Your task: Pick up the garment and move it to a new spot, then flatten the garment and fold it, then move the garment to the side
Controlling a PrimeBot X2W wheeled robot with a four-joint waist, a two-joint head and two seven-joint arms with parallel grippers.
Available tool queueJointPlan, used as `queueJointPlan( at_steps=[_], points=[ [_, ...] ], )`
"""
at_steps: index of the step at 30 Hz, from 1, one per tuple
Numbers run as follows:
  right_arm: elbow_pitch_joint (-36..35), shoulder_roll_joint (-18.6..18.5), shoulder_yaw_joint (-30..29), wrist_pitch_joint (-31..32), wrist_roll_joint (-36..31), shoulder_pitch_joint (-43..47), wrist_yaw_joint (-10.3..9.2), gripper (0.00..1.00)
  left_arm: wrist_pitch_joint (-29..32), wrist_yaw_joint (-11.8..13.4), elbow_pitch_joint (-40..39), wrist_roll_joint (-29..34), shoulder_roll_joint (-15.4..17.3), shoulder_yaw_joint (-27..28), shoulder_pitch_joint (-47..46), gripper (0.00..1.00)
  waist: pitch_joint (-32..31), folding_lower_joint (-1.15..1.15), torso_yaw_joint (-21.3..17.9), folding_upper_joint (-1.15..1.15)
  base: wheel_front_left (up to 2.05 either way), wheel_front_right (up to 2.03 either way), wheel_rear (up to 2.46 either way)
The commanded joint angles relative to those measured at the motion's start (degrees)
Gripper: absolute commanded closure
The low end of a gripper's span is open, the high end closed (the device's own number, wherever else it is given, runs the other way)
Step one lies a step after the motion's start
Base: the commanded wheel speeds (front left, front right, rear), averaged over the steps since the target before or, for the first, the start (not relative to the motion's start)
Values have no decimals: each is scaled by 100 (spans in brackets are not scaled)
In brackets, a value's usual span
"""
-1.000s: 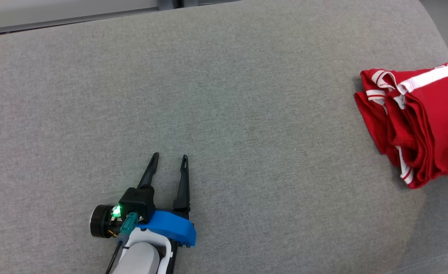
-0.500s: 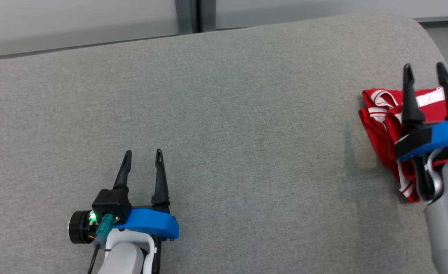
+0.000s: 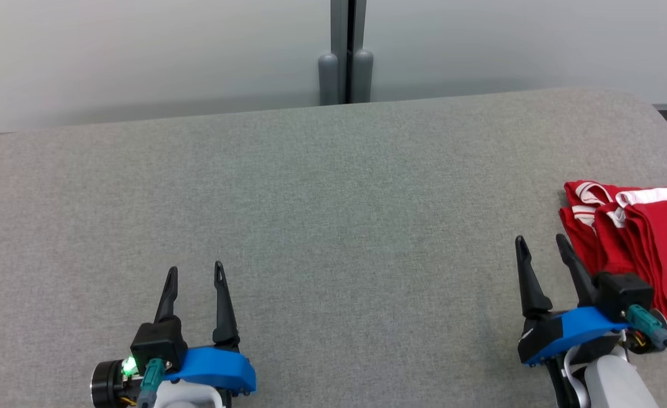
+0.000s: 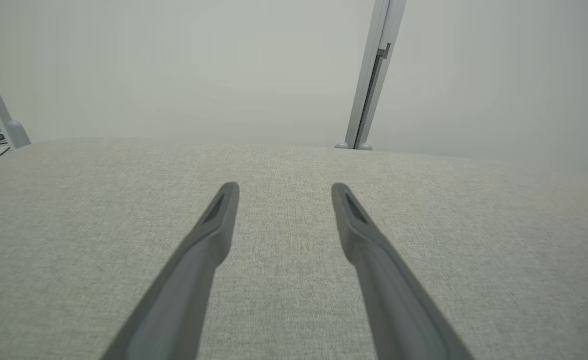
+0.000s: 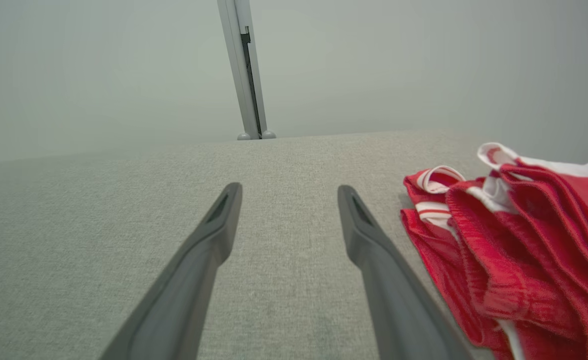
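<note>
At the lower left, the left gripper (image 3: 195, 267) is over the grey fabric-covered tabletop (image 3: 339, 187), its fingers spread wide with nothing between them. Past the tabletop's far edge, near the middle, a grey post (image 3: 345, 56) stands against the pale wall. At the lower right, the right gripper (image 3: 540, 238) likewise has its fingers wide apart and empty. Just beside it, at the tabletop's right edge, lies the folded red garment (image 3: 650, 243) with white trim, clear of both fingers.
</note>
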Motion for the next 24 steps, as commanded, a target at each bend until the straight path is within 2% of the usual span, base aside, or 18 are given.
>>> queueJointPlan(
  at_steps=[1,9,19,20,24],
  points=[
    [19,37,-22,-19,-34,186,1,0,-14,30,-4,7,-3,22,96,0,-108,1,32,0,0,0,0],
    [170,83,-38,-20,-132,638,1,0,-13,11,72,-111,-1,80,455,0,-683,1,196,0,0,0,0],
    [104,85,124,-20,38,693,1,0,-13,-198,82,-385,-1,311,670,0,-864,1,264,0,0,0,0],
    [112,86,126,1,40,638,0,100,-1,-218,94,-402,0,315,599,100,-866,1,265,-1,0,0,0],
    [279,112,103,68,117,659,0,100,47,-234,242,-502,0,331,675,100,-867,1,268,0,0,0,0]
  ],
)
